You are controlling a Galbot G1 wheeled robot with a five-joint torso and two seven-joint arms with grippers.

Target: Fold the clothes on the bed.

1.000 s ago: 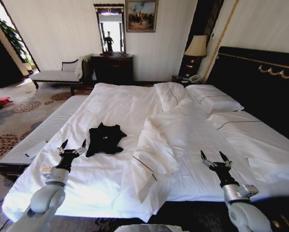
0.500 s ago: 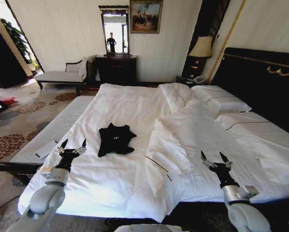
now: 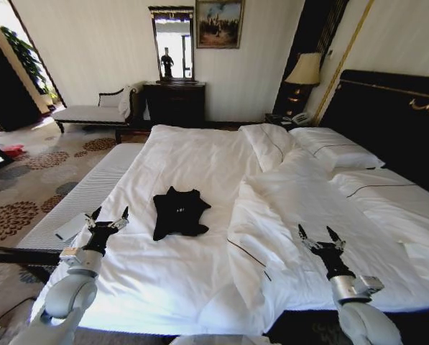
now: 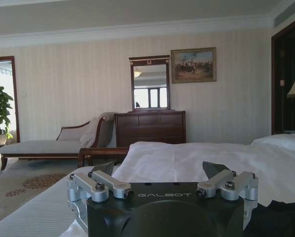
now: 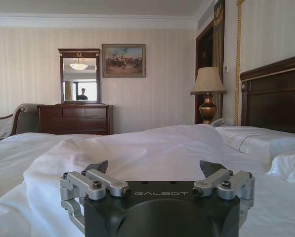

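Plainly, the T-shirt [image 3: 179, 213] lies crumpled in a dark heap at the centre of the head view, on the white sheet of the bed [image 3: 200, 154] — soft, light cloth that will sag and slide, so it looks best taken by a hem or a sleeve edge at its outline, not the bunched middle. The left gripper [image 3: 107, 221] hovers at lower left, just beside the shirt's near-left side, fingers spread wide and holding nothing; the right gripper [image 3: 320, 238] hangs at lower right over the rumpled duvet [image 3: 286, 208], likewise spread and empty, well apart from the shirt. Flat sheet lies open above and below the shirt for spreading it — the duvet's folded edge crowds its right, and the mattress edge runs down the left.
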